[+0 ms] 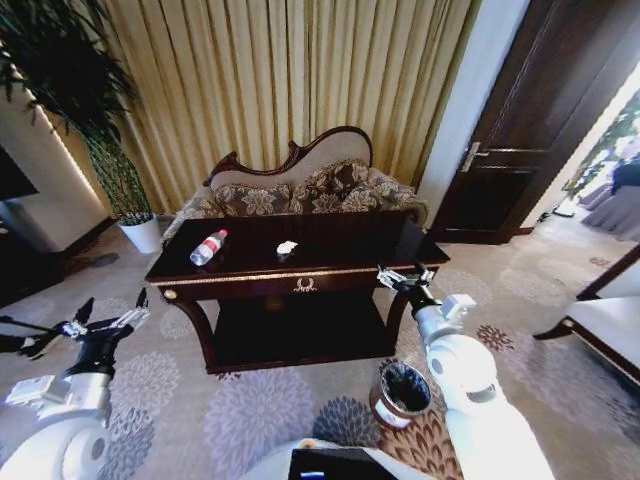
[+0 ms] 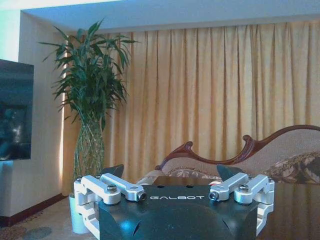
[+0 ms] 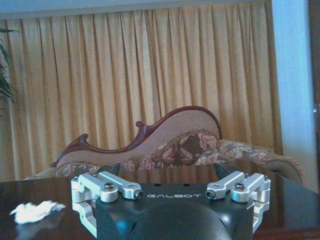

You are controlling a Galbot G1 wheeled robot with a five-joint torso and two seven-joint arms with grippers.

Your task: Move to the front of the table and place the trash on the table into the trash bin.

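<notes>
Facing counter [image 1: 300,272], both pincers open: left pincer [image 1: 105,320] at 8 o'clock, right pincer [image 1: 405,277] at counter's 4 o'clock corner; both arms almost still.

glossy dark wooden table [image 1: 300,262], clear plastic bottle [image 1: 208,247], crumpled white paper wad [image 1: 287,247]

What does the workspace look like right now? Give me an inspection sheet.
Surface: long dark glossy wooden table with gold trim, mostly bare.
Job's things: clear plastic bottle with red label lying on the table's left part; crumpled white paper wad near the middle; small round dark-brown bin on the carpet by the table's right leg.
Clutter: nothing seen.
Grippers: left end effector open, low left of the table; right end effector open, at the table's right front edge.
Cables: nothing seen.
Surroundings: floral sofa, curtains, potted plant, door.
</notes>
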